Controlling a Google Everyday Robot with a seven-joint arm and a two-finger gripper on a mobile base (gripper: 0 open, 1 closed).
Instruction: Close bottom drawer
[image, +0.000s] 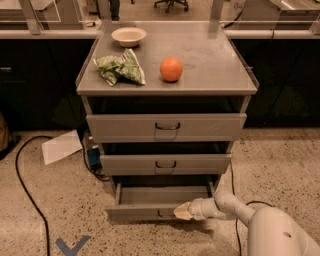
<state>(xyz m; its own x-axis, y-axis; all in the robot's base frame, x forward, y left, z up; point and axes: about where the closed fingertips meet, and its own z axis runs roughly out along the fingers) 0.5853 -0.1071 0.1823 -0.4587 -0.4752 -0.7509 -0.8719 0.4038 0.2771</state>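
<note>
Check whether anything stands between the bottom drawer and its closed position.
Nothing visible does: no object shows in the tray of the bottom drawer. The gripper is at its front panel, right of centre.

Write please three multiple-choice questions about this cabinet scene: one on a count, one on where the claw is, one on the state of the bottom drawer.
1. How many drawers has the cabinet?
A. three
B. two
C. five

2. Where is the claw?
A. on the cabinet top
B. raised high, away from everything
C. at the front panel of the bottom drawer

3. The bottom drawer is:
A. fully shut
B. partly open
C. lying removed on the floor

Answers:
1 A, three fronts are stacked under the top.
2 C, the claw sits low at that panel's right part.
3 B, its tray floor shows behind the panel.
</note>
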